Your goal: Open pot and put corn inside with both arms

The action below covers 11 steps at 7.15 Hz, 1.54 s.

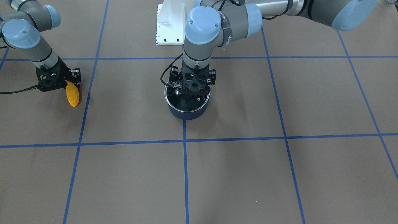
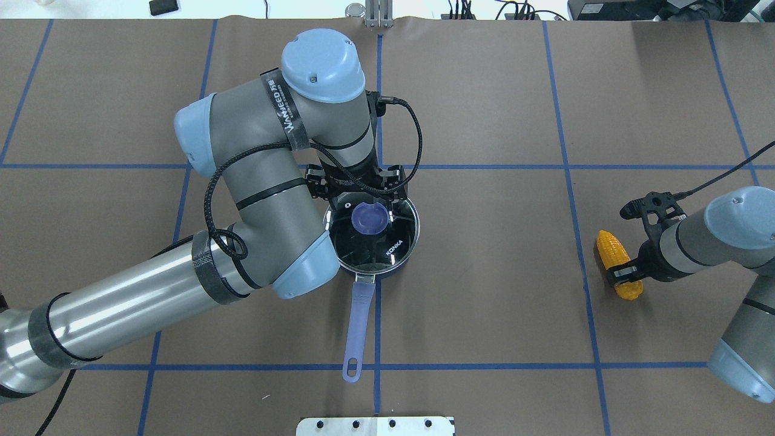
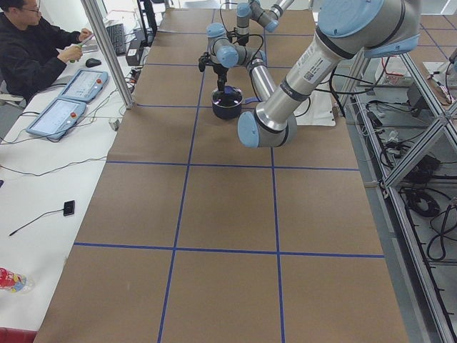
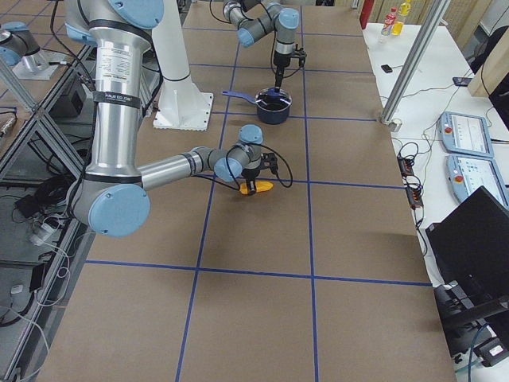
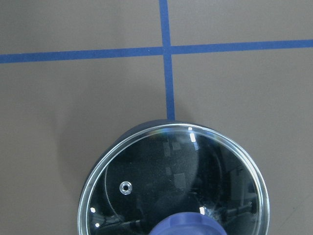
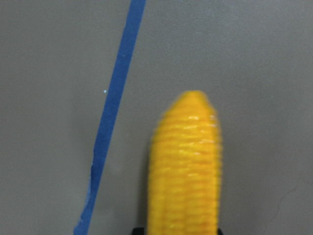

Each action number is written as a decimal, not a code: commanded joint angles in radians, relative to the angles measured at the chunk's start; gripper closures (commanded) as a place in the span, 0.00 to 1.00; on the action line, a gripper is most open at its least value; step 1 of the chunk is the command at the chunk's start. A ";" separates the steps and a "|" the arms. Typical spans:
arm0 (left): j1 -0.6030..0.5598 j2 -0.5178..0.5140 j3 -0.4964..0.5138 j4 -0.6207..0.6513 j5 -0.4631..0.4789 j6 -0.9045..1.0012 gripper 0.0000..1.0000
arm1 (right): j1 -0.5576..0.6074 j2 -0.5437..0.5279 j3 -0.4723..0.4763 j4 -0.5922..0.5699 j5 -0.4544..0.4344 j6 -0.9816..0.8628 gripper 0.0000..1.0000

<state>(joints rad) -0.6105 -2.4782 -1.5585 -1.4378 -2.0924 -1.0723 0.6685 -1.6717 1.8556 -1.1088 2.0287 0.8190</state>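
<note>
The dark navy pot (image 1: 186, 113) stands mid-table, its lavender handle (image 2: 358, 321) pointing toward the robot. The glass lid (image 2: 390, 248) with a lavender knob (image 2: 370, 218) lies level on it and also shows in the left wrist view (image 5: 161, 181). My left gripper (image 2: 370, 207) reaches straight down, its jaws wide open above the knob. The yellow corn (image 2: 610, 249) is far to the pot's right, low at the table. My right gripper (image 2: 623, 274) is shut across its thick end. The cob points forward in the right wrist view (image 6: 188, 166).
The white base mount (image 1: 169, 26) sits behind the pot on the robot's side. Blue tape lines (image 1: 185, 174) grid the brown table. An operator (image 3: 36, 50) sits at a side desk with control panels beyond the table's far edge.
</note>
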 commanded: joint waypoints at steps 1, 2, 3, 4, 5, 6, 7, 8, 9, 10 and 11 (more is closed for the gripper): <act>0.000 0.001 0.000 -0.001 0.000 0.000 0.00 | 0.017 0.006 -0.001 0.000 0.005 -0.006 0.73; 0.003 0.001 0.005 0.000 0.002 0.000 0.00 | 0.040 0.018 0.004 -0.009 0.017 -0.006 0.73; 0.006 -0.002 0.012 -0.001 0.011 -0.002 0.00 | 0.087 0.071 0.016 -0.088 0.046 -0.007 0.73; 0.011 -0.004 0.017 -0.001 0.014 -0.003 0.00 | 0.114 0.125 0.051 -0.191 0.067 -0.018 0.74; 0.012 -0.004 0.018 -0.004 0.014 -0.020 0.00 | 0.123 0.176 0.083 -0.292 0.067 -0.036 0.74; 0.017 -0.005 0.049 -0.059 0.014 -0.026 0.00 | 0.128 0.216 0.094 -0.351 0.067 -0.041 0.75; 0.018 -0.007 0.081 -0.117 0.014 -0.056 0.00 | 0.129 0.245 0.094 -0.379 0.067 -0.041 0.75; 0.018 -0.005 0.084 -0.127 0.014 -0.057 0.02 | 0.131 0.275 0.096 -0.414 0.067 -0.041 0.75; 0.017 -0.005 0.075 -0.122 0.012 -0.052 0.13 | 0.132 0.300 0.100 -0.443 0.067 -0.041 0.74; 0.017 -0.004 0.072 -0.116 0.012 -0.054 0.29 | 0.134 0.302 0.102 -0.447 0.067 -0.041 0.74; 0.015 0.004 0.049 -0.113 0.012 -0.054 0.31 | 0.132 0.302 0.100 -0.448 0.067 -0.041 0.74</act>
<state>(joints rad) -0.5939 -2.4804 -1.4911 -1.5546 -2.0799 -1.1255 0.8009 -1.3746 1.9557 -1.5497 2.0954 0.7778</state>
